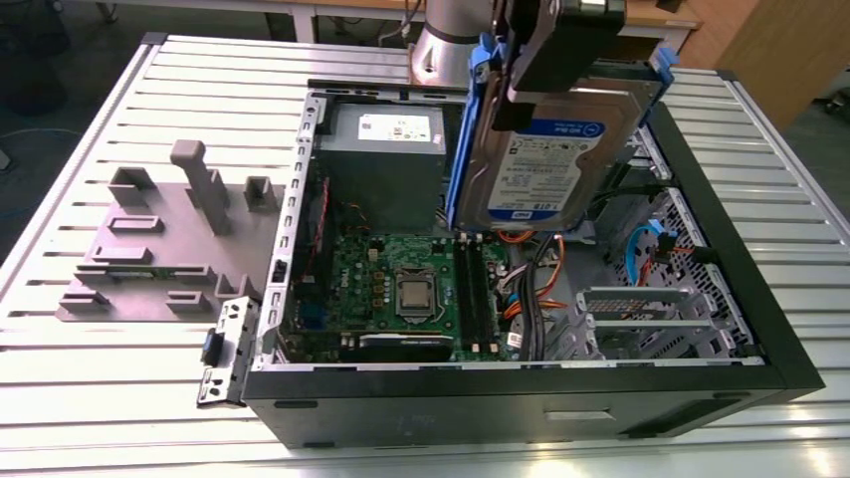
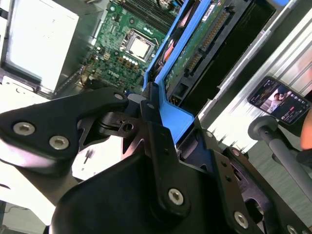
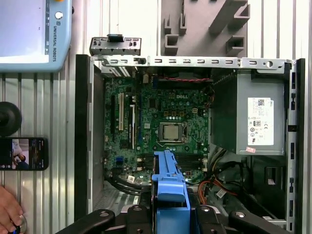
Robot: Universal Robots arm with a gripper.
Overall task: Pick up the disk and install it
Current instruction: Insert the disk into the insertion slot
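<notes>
The disk (image 1: 555,149) is a silver hard drive with a white-and-blue label and blue rails. It hangs upright above the open computer case (image 1: 743,299), over the right side of the motherboard (image 1: 398,289). My gripper (image 1: 547,72) is shut on the disk's upper end. In both wrist views the black fingers (image 2: 148,105) clamp the blue rail (image 3: 170,187), with the disk (image 2: 197,46) reaching down toward the case interior. A metal drive cage (image 1: 638,317) sits in the case at the exterior view's right, below the disk.
A grey power-supply box (image 1: 385,149) fills the case's far corner. Orange and blue cables (image 1: 558,264) run beside the motherboard. A grey fixture (image 1: 159,239) lies on the table at the exterior view's left. A phone (image 3: 24,153), a hand (image 3: 9,209) and a teach pendant (image 3: 34,34) lie beside the case.
</notes>
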